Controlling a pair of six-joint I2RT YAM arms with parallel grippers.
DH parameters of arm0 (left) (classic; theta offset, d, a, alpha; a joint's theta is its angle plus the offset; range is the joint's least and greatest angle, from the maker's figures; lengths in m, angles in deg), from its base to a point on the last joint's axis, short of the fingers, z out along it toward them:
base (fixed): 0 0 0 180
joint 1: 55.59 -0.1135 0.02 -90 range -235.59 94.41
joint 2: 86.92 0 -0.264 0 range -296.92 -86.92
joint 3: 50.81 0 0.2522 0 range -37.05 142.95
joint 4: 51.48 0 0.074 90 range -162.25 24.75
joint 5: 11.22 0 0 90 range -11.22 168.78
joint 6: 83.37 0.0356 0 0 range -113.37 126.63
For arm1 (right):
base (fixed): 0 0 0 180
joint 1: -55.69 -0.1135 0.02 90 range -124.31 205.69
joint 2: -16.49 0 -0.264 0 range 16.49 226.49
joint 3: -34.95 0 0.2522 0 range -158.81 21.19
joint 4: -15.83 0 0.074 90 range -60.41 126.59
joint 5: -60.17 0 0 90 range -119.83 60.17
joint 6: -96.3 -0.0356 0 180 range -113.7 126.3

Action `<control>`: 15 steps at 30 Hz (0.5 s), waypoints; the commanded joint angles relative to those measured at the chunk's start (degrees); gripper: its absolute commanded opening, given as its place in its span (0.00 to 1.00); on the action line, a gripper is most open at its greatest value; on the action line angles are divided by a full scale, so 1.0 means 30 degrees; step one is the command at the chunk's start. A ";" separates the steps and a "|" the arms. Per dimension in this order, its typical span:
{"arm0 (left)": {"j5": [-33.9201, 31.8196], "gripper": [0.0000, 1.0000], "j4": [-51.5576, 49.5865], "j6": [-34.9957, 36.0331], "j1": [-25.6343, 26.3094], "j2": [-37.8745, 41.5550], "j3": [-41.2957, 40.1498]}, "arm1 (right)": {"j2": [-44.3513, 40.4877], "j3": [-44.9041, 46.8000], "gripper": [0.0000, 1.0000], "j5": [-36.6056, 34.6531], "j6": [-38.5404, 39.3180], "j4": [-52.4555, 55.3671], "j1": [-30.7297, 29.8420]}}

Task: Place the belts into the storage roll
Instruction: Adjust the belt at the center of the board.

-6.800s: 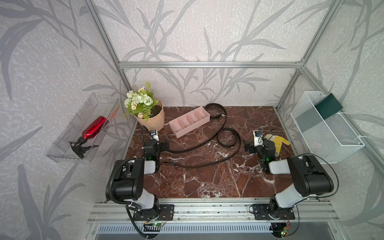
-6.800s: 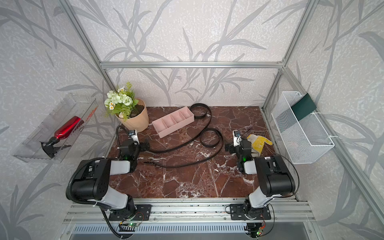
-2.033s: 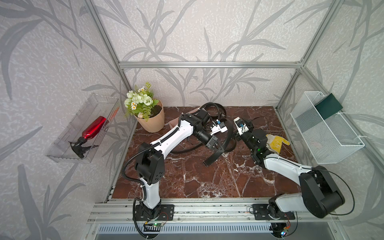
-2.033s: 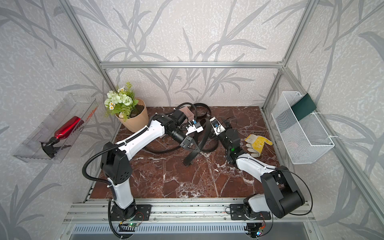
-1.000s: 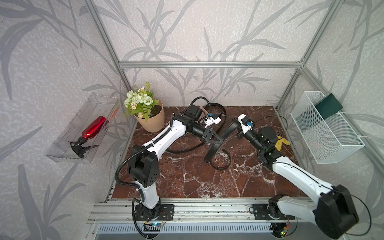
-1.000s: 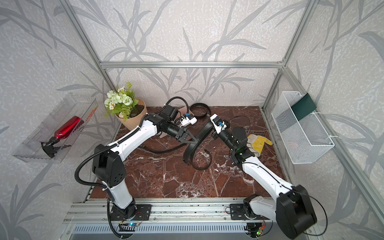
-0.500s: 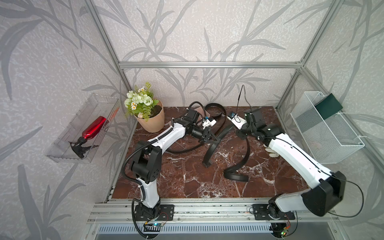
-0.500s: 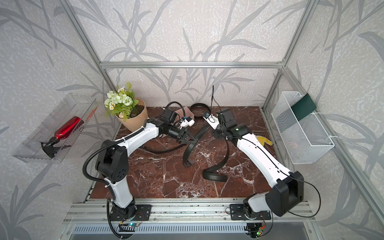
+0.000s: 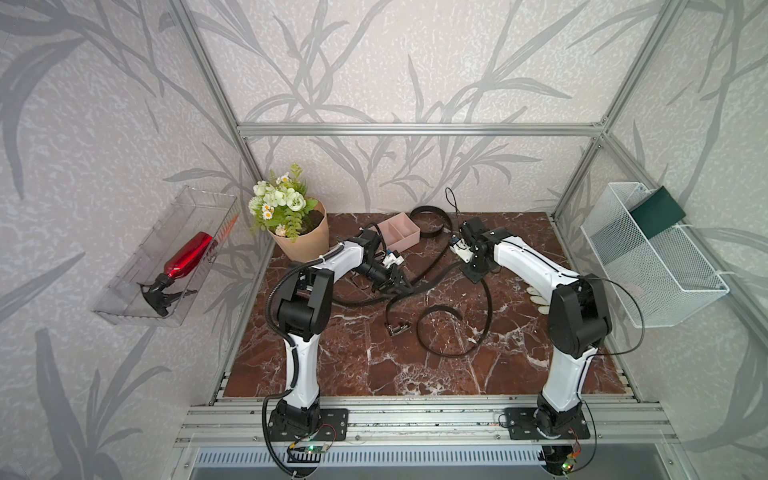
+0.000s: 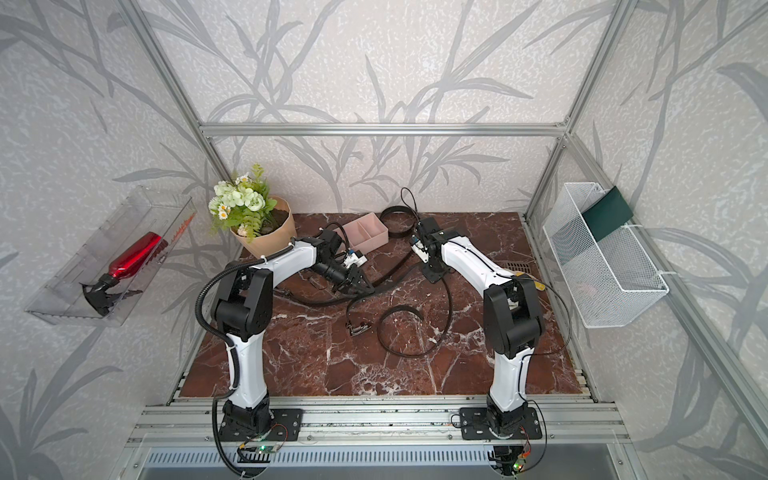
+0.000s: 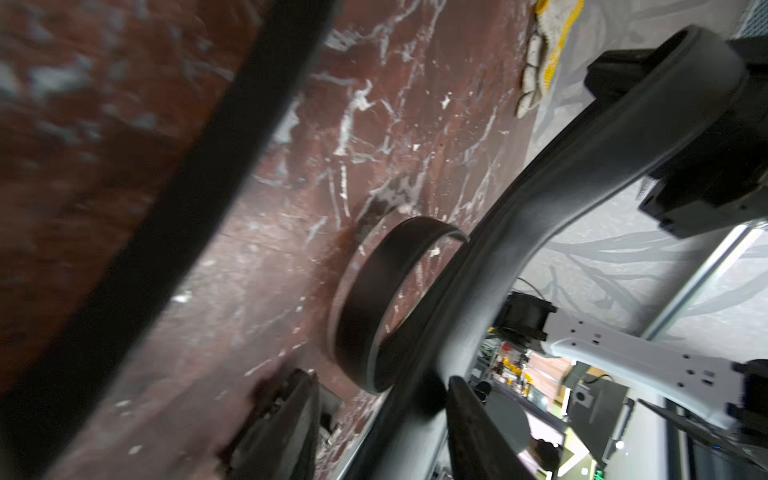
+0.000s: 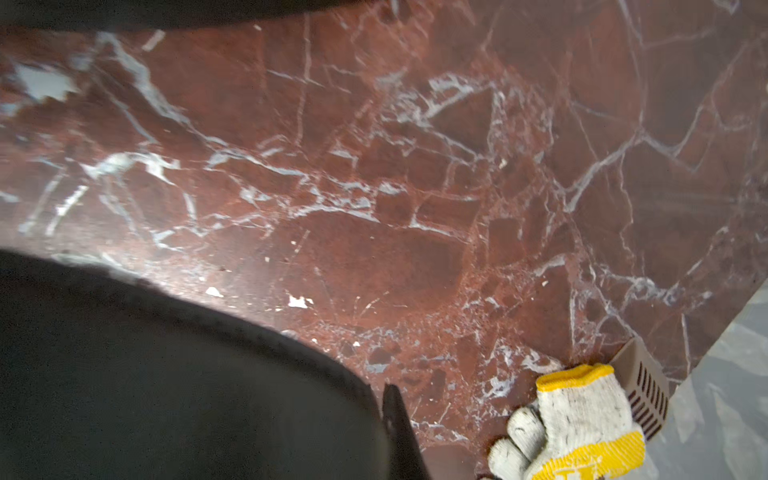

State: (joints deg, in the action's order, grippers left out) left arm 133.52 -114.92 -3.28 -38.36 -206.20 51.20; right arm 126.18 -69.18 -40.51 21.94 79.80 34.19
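Top views: left end effector holds belt.

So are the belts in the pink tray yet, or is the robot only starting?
Only starting. Nothing is done: the pink tray looks empty. In hand: the right pincer is shut on one belt, which trails down and curls over the table; the left pincer is shut on it near the buckle. Left: both belts must go in.

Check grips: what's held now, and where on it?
Right gripper is shut on a belt mid-strap, far from its buckle. Left gripper is shut on the same belt, near its buckle.
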 commanded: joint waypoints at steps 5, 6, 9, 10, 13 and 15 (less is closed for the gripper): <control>-0.2323 0.59 -0.1624 0.1262 0.0115 -0.0068 0.0263 | -0.0229 0.0328 0.86 -0.0013 -0.0448 -0.0287 0.0856; -0.2451 0.59 -0.1517 0.1259 0.0115 0.0054 0.0072 | -0.0845 0.0846 0.99 0.0214 -0.0577 -0.0907 0.0734; -0.2868 0.59 -0.1381 0.1320 0.0115 0.0527 -0.0500 | -0.3224 0.2629 0.99 0.1523 0.0729 -0.2827 -0.0425; -0.3128 0.59 -0.1321 0.1303 0.0143 0.0741 -0.0701 | -0.4141 0.3604 0.99 0.2592 0.1799 -0.3676 -0.0993; -0.3371 0.59 -0.1148 0.1289 0.0227 0.1092 -0.1139 | -0.6435 0.6678 0.99 0.7291 0.5158 -0.5463 -0.2003; -0.3842 0.59 -0.1137 0.1330 0.0468 0.1054 -0.1331 | -0.6934 0.7999 0.95 0.8710 0.5992 -0.6157 -0.2199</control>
State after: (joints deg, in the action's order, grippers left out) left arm 124.59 -117.23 -0.77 -37.90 -205.39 48.03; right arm 107.10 -49.18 -25.71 31.99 66.73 27.92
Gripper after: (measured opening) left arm 0.594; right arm 0.961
